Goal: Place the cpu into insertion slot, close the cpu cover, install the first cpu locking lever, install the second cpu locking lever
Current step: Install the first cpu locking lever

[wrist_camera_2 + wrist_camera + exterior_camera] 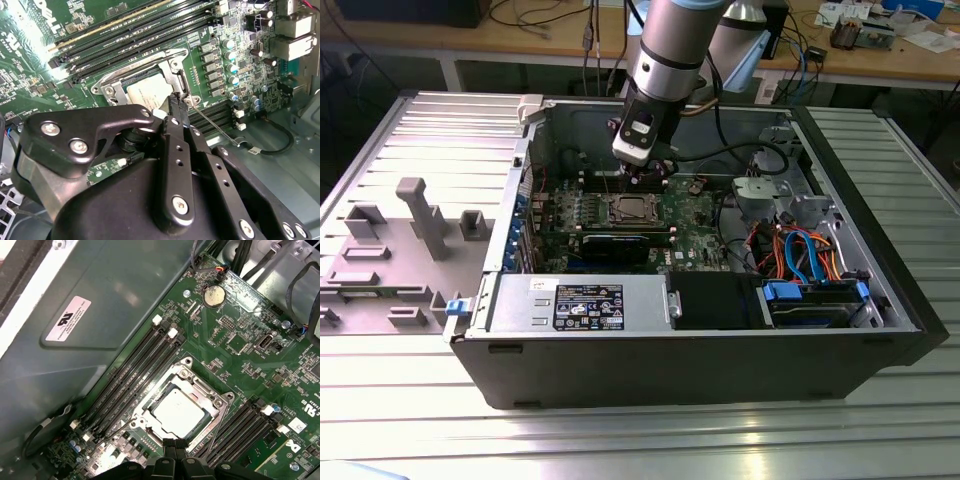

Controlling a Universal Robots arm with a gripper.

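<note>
Ribbed metal worktop (410, 430) carries an open computer case (720, 365), with grey plastic holders (420, 215) beside it at the exterior view's left. Inside the case, the arm (670, 50) reaches down over the green circuit board (240, 340). The cpu (177, 412) lies flat in the slot (628, 209). Its silver top shows through the cover (214, 399), which lies down around it. The jaws are narrow, tips together with nothing seen between them, just beside the cover's edge and a thin wire lever (215, 125).
</note>
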